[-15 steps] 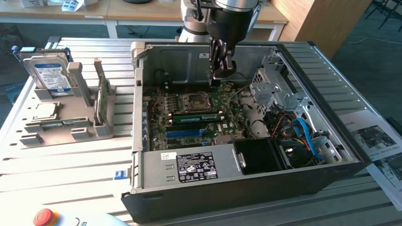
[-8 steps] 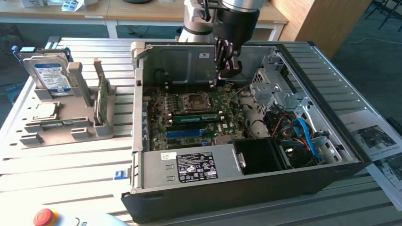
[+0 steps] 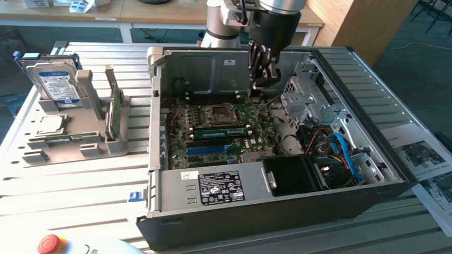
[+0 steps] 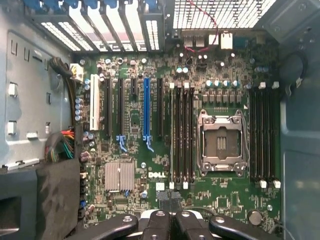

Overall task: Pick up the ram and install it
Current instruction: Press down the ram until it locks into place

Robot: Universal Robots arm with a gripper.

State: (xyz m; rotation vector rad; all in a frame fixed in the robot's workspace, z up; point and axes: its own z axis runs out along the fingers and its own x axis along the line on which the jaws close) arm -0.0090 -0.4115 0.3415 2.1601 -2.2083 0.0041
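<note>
Exterior view: an open computer case lies on the desk, motherboard facing up. The pincer hangs inside the case near the back wall, above the board and clear of it, with nothing visible in its grip. A long, narrow green stick, taken to be the ram, stands on edge in a slot just beside the processor socket, on the side towards the blue slot. It looks level along its length; whether the end clips have latched cannot be told. At the exterior view's left, a rack holds a hard drive and a green card standing upright, well apart from the case. Wrist view: the pincer looks straight down on the board, its fingers drawn close together with no part seen between them. The memory slots lie between the socket and the blue slot; seen from above, the slot carrying the ram cannot be singled out. Assessment: pick-up and placement appear done, the ram sits in the board and the pincer is off it. Full seating remains unconfirmed.
</note>
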